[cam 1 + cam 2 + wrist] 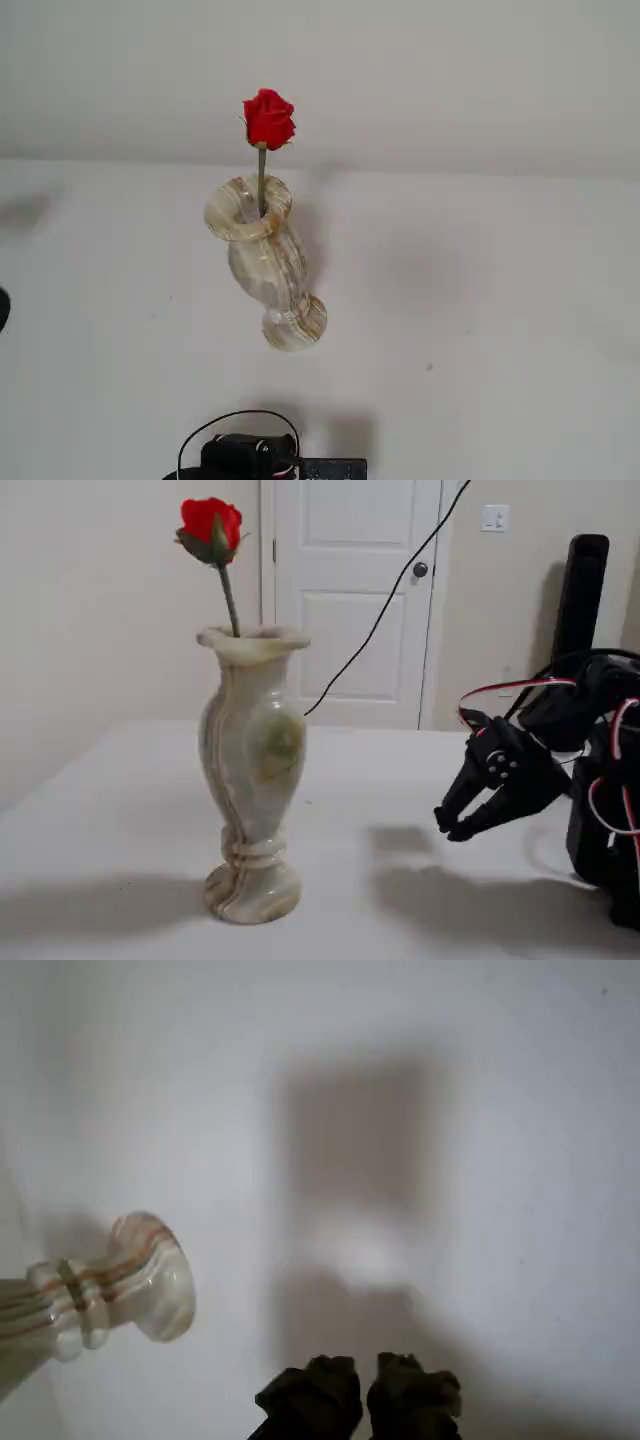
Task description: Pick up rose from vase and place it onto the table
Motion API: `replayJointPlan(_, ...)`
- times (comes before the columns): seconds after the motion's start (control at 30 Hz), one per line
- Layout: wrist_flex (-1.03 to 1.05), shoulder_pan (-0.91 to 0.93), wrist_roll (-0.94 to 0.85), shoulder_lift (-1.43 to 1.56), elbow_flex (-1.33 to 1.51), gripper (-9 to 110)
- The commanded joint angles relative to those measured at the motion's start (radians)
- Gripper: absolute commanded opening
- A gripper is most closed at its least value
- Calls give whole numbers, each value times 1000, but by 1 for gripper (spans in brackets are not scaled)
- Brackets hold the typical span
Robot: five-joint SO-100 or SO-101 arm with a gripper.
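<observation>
Nothing done yet on this one. The rose (210,522) is seated in the vase (250,780), bud standing clear above the flared rim, stem dropping into the mouth; the fixed view from above shows the same, red bud (268,118) over the rim of the vase (262,262).

The gripper (448,826) hangs low over the table (130,810) in the side fixed view, well apart from the vase and far below the bud. Relative to the fingers, the vase is off to the left in that view, and the rose is up and to the left, high above fingertip level. Fingertips (322,1392) look pinched nearly together in the wrist view, only a thin gap between the two dark tips, nothing held. That camera sees just the vase foot (150,1275) to the left of the tips, no rose in frame.

Everything is left to do, I'd say: raise the arm, open up, reach across to the stem between bud and rim, close, lift it straight out so the stem clears the mouth, then lay it on the bare table. The stem is thin and the vase is tall on a small foot, so a sideways nudge could tip it.
</observation>
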Motion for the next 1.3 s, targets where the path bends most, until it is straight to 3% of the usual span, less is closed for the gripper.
replayJointPlan(0.0, -17, 11, 5, 8, -5, 3)
replayJointPlan(0.8, -17, 11, 3, 8, -5, 3)
replayJointPlan(1.27, -8, -146, -176, 8, -3, 3)
